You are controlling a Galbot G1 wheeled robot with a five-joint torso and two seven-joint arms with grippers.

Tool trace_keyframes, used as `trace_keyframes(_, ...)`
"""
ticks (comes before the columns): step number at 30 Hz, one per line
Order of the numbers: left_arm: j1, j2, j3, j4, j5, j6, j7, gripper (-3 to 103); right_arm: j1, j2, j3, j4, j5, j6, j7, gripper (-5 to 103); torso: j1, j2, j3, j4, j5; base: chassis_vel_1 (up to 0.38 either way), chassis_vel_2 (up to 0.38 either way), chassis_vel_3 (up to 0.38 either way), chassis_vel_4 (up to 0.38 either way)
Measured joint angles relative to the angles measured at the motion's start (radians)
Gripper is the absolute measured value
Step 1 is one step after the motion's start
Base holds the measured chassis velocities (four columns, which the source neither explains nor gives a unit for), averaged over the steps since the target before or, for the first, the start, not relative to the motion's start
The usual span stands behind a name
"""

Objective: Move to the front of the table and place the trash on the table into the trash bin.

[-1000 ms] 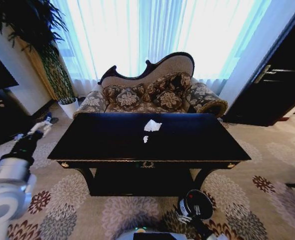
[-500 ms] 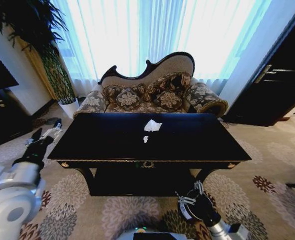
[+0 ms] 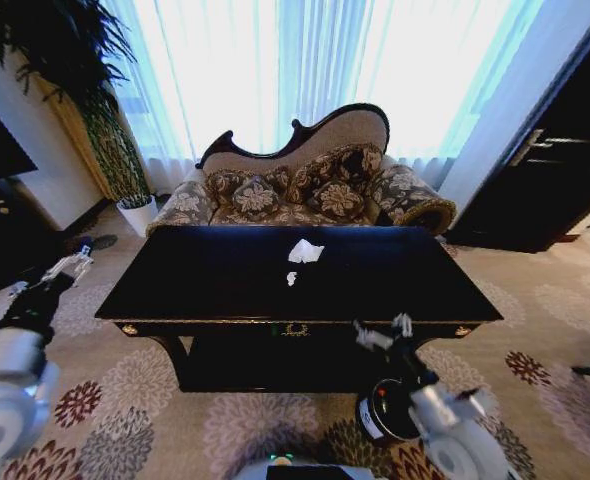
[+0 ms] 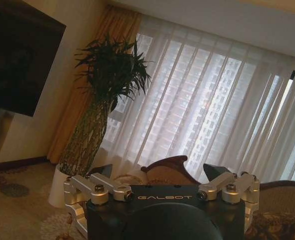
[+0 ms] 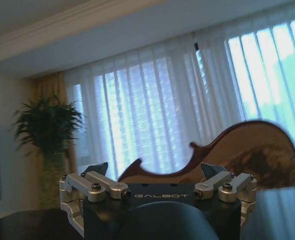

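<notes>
Nearest you, the trash bin (image 3: 383, 412) stands on the patterned carpet (image 3: 125, 400) at your right front, just before the table's front right leg, its black inside facing up and partly covered by your right arm. Your right gripper (image 3: 383, 331) is raised above the bin, level with the front edge of the table (image 3: 395, 280), its jaws spread apart; the right wrist view shows the same gripper (image 5: 155, 172) with the two dark fingertips wide of each other. Your left gripper (image 3: 53, 274) hangs over the carpet off the table's left end, clear of the table, and its jaws are also apart, as the left wrist view confirms (image 4: 157, 172). On the glossy black tabletop the crumpled white tissue (image 3: 304, 251) lies near the centre toward the far edge, with a tiny white scrap (image 3: 291, 278) just in front of it. Behind the table sits a floral sofa (image 3: 305, 190), with a potted plant (image 3: 95, 110) at far left and bright curtains (image 3: 305, 70) beyond.
</notes>
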Motion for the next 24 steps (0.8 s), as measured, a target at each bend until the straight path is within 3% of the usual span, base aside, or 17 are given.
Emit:
trace_keyframes(10,0.039,-0.002,-0.053,0.0,-0.023,0.01,0.0,100,0.196,-0.054,-0.107,0.002,-0.02,-0.109,0.119,100,0.0,0.0,0.0,0.0,-0.0001,0.0,0.0,0.0,0.0)
trace_keyframes(16,0.051,-0.014,-0.081,0.0,-0.039,0.009,0.001,100,0.333,-0.115,-0.169,-0.062,0.004,-0.15,0.133,100,0.0,0.0,0.0,0.0,0.0002,0.0,0.0,0.0,0.0)
trace_keyframes(21,0.044,-0.026,-0.05,0.0,-0.009,0.013,-0.002,100,0.448,-0.159,-0.21,-0.154,0.018,-0.159,0.134,100,0.0,0.0,0.0,0.0003,-0.0002,0.0,0.0,0.0,0.0)
trace_keyframes(22,0.048,-0.024,-0.021,0.0,0.014,0.051,-0.024,100,0.474,-0.16,-0.215,-0.192,0.028,-0.159,0.132,100,0.0,0.0,0.0,0.0,0.0,0.0,0.0,0.0,0.0)
trace_keyframes(24,0.052,-0.019,-0.013,0.001,0.024,0.065,-0.032,100,0.478,-0.159,-0.215,-0.201,0.035,-0.16,0.132,100,0.0,0.0,0.0,-0.0001,-0.0001,0.0,0.0,0.0,0.0)
